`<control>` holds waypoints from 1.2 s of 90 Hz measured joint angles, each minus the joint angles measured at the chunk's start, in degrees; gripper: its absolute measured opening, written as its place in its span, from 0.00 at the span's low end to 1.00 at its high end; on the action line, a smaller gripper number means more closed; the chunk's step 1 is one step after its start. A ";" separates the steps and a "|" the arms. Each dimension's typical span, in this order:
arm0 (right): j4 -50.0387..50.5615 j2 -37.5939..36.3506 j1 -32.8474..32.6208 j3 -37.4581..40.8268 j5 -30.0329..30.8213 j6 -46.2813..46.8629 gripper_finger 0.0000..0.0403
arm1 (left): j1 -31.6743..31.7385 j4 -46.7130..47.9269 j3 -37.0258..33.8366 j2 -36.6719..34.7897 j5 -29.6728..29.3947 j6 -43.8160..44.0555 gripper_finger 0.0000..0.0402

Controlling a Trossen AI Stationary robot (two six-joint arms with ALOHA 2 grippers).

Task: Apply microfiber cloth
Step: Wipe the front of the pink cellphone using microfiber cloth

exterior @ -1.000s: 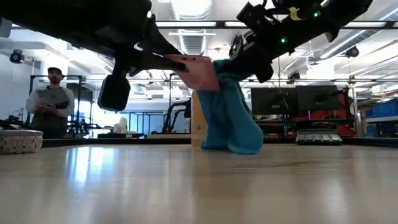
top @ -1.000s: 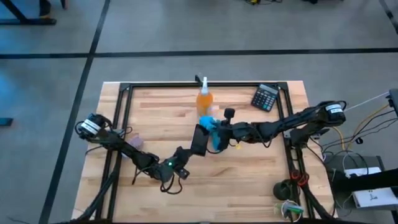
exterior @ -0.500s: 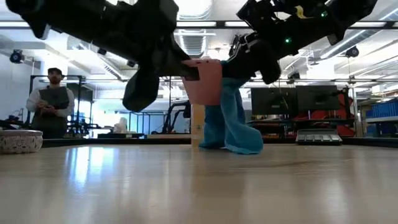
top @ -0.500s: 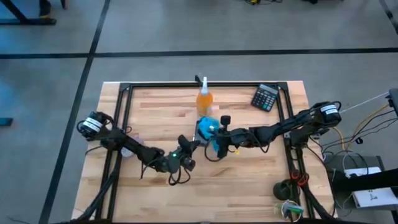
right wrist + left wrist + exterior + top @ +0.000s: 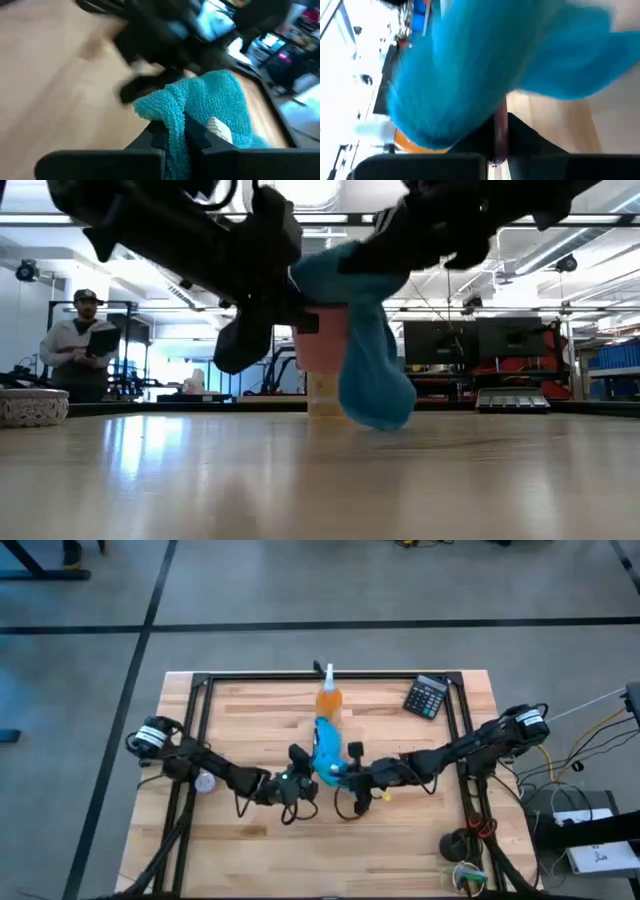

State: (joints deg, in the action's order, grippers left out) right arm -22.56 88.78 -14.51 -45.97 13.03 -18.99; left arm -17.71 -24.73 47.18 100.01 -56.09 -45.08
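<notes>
The turquoise microfiber cloth (image 5: 324, 745) is at the table's middle, draped over a phone with a pink back (image 5: 322, 345). My left gripper (image 5: 308, 773) comes in from the left and is shut on the phone. My right gripper (image 5: 339, 776) comes in from the right and is shut on the cloth (image 5: 215, 100). In the left wrist view the cloth (image 5: 485, 65) covers most of the phone's edge (image 5: 500, 131). The cloth's lower end (image 5: 380, 408) hangs close to the tabletop; whether it touches cannot be seen. My left gripper pinches the phone between its two fingers, which lie on its flat faces beside the edge (image 5: 499, 142). They come at it roughly level from the table's left. The phone stands on edge, lifted clear of the table. My right gripper pinches a bunched fold of the cloth (image 5: 176, 131) between its two fingers, coming roughly level from the table's right. The cloth lies over the phone's top and hangs slack below the fingers.
An orange spray bottle (image 5: 328, 695) stands just beyond the cloth, toward the far edge. A black calculator (image 5: 428, 697) lies at the far right. A small round object (image 5: 205, 780) sits under the left arm. A person (image 5: 85, 345) stands beyond the table.
My left gripper has kept the phone near the table's middle and turned it from tilted to standing on edge. My right gripper has moved toward the near edge, drawing the cloth over the phone. The cloth, which hung behind the phone, now drapes across its top.
</notes>
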 joint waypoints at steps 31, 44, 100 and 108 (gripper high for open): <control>33.81 -13.43 -3.53 -2.98 -7.73 15.33 0.00 | -2.20 3.82 -2.49 -0.17 -4.91 2.91 0.03; 45.22 -16.74 -3.42 -2.63 -5.79 22.98 0.00 | -4.34 3.85 -4.10 -0.20 -5.37 5.94 0.03; 41.08 -10.92 0.35 -2.34 20.49 28.20 0.00 | -15.08 2.71 -4.24 -0.93 -15.13 22.05 0.03; 35.53 -7.38 2.49 -2.34 20.08 28.09 0.00 | -15.93 3.48 -4.53 -1.91 -19.24 23.00 0.03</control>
State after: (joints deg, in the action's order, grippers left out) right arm 12.97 81.40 -12.02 -48.31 33.11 9.10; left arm -33.64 -21.25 42.65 98.10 -75.33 -22.09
